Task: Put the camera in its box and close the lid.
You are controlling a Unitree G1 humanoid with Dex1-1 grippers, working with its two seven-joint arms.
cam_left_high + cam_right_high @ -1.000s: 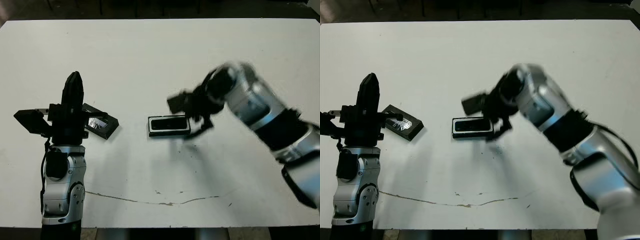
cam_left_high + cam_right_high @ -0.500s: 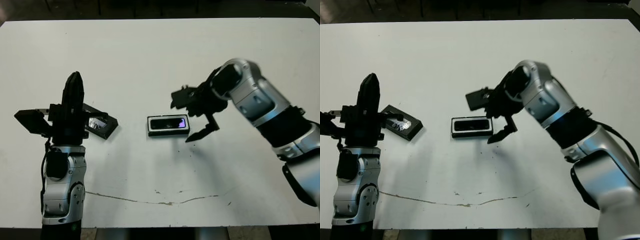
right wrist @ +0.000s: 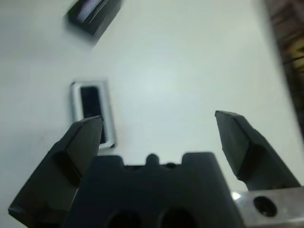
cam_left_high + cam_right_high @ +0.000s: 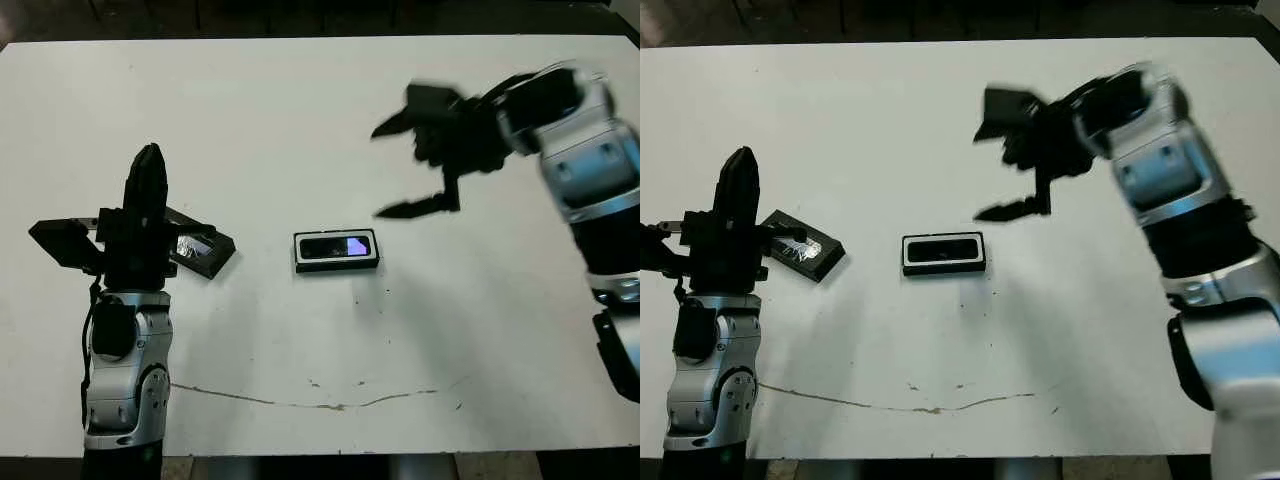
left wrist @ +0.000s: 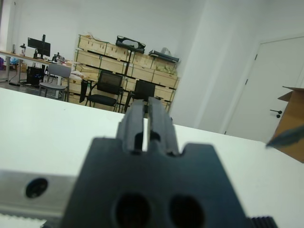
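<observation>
Indoors, white table (image 4: pixel 300 120), storeroom shelves (image 5: pixel 123 59) beyond, right tool (image 4: pixel 405 165) spread, left tool (image 5: pixel 147 121) pressed together

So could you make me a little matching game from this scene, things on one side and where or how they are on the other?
Things:
1. camera
2. lid
3. right gripper
4. left gripper

States:
A. open, in the air above the table, holding nothing
B. lying inside the box
C. shut, pointing away from the robot
D. on the table beside the left arm

Pairs: 1-B, 2-D, 3-A, 4-C
</observation>
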